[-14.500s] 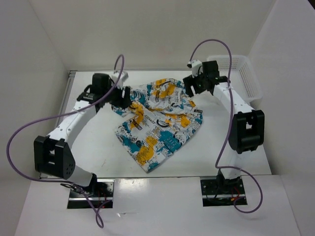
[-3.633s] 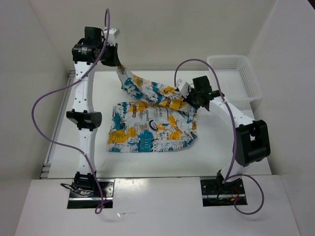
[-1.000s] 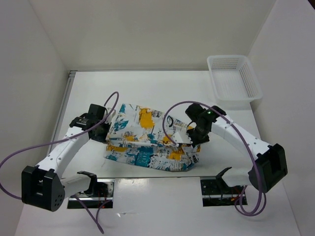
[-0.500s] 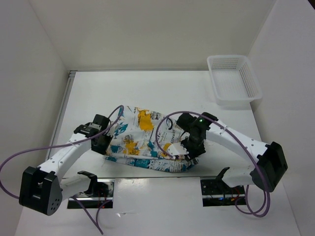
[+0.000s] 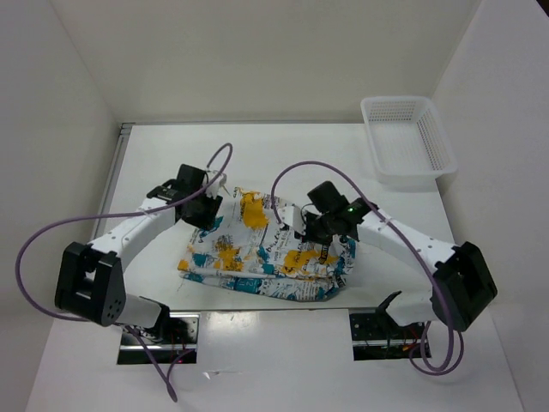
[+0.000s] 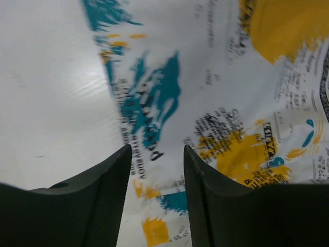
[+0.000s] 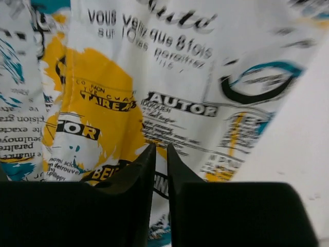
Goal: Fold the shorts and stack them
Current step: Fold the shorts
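The shorts (image 5: 257, 257), white fabric with teal, orange-yellow and black print, lie folded in a wide band near the table's front edge. My left gripper (image 5: 206, 210) hovers over their left back corner. In the left wrist view it (image 6: 157, 154) is open, with printed shorts (image 6: 247, 92) and white table showing below the gap. My right gripper (image 5: 313, 225) hangs over the right part of the fold. In the right wrist view it (image 7: 160, 149) has its jaws almost together with a thin slit, and nothing is pinched; the shorts (image 7: 169, 67) lie flat beneath.
A white mesh basket (image 5: 410, 174) stands at the back right corner of the white table (image 5: 274, 154). Purple cables loop over both arms. White walls close in the table on the left, back and right.
Both grippers have let go of the fabric and drawn back from the near edge. The left jaws opened; the right jaws opened, then closed again. The shorts now lie folded.
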